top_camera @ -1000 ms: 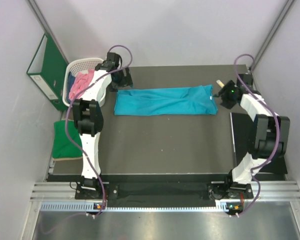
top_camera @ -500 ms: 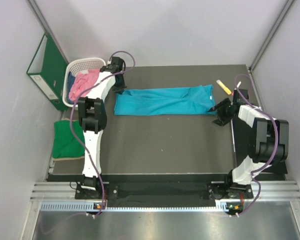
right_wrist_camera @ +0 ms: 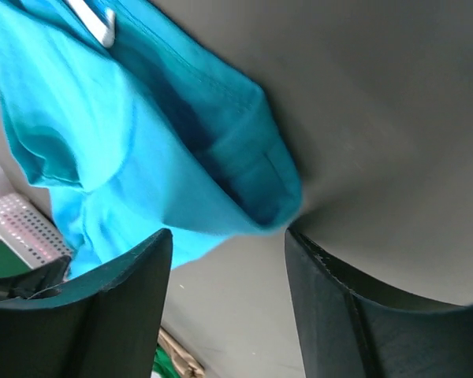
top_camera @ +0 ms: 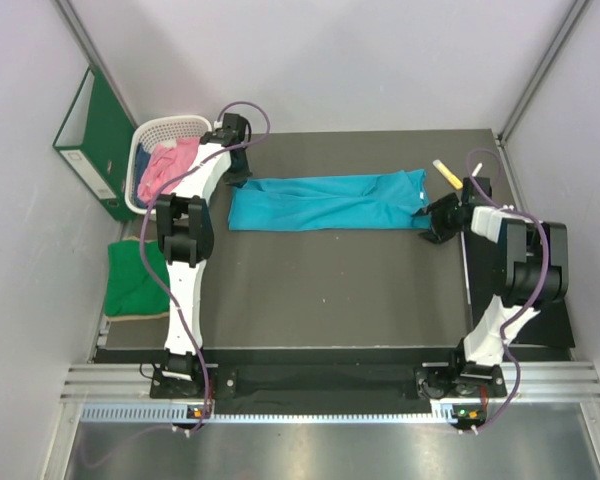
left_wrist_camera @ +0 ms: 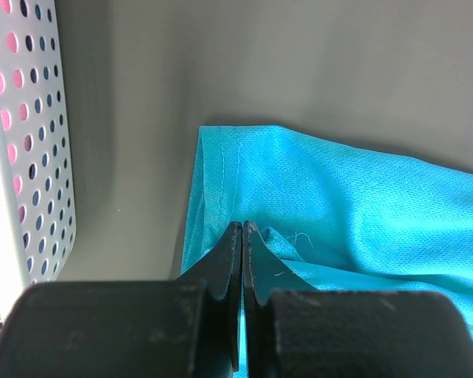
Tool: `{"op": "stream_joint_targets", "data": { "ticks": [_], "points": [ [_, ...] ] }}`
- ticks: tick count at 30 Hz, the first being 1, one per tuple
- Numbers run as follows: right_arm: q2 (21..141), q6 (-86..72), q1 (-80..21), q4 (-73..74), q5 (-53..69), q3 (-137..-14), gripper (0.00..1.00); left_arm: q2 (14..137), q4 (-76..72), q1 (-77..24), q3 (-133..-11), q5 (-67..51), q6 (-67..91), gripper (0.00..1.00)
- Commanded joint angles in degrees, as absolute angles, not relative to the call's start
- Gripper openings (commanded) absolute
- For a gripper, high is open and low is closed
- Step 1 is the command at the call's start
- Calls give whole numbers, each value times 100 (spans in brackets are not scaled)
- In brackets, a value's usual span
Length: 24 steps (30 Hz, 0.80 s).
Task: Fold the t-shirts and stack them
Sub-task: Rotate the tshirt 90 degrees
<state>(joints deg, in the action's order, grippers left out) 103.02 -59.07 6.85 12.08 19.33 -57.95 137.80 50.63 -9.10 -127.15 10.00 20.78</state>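
Note:
A teal-blue t-shirt (top_camera: 325,201), folded into a long strip, lies across the far half of the table. My left gripper (top_camera: 239,176) is at its left end; in the left wrist view the gripper (left_wrist_camera: 243,227) is shut on a small pinch of the teal t-shirt (left_wrist_camera: 355,205) near its hemmed edge. At the shirt's right end my right gripper (top_camera: 437,216) stands open. In the right wrist view the gripper (right_wrist_camera: 229,234) has the corner of the shirt (right_wrist_camera: 142,142) just ahead of its fingertips. A green t-shirt (top_camera: 130,280) lies folded at the table's left edge. A pink t-shirt (top_camera: 166,165) sits in the basket.
The white lattice basket (top_camera: 170,127) stands at the far left corner, close beside my left gripper, its wall (left_wrist_camera: 31,157) filling the left of the wrist view. A green ring binder (top_camera: 92,140) leans on the left wall. A small yellow-white object (top_camera: 445,172) lies by the right arm.
My left gripper has shut at the shirt's left end, having been open a second ago. My right gripper has come down from the far right to the shirt's near right corner.

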Motion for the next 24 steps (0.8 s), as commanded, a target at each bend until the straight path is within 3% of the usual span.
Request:
{"op": "stream_joint_targets", "data": {
  "ticks": [1, 5, 8, 15, 24],
  "points": [
    [10696, -6038, 580, 826, 1477, -6046, 57, 13764, 4939, -923, -12938, 1142, 2083, 0],
    [11012, -5942, 440, 712, 1406, -6345, 18, 13842, 4913, -923, -12946, 1160, 2074, 0],
    [11293, -5749, 317, 738, 1398, -6705, 9, 14036, 5061, -932, -13095, 1047, 2118, 0],
    [11812, -5134, 211, 1054, 1397, -7855, 8, 14335, 5589, -1098, -13228, 1081, 2083, 0],
    [12805, -4114, 141, 1767, 1696, -9736, 9, 13369, 5660, -1336, -11481, 853, 2259, 0]
  ]
}}
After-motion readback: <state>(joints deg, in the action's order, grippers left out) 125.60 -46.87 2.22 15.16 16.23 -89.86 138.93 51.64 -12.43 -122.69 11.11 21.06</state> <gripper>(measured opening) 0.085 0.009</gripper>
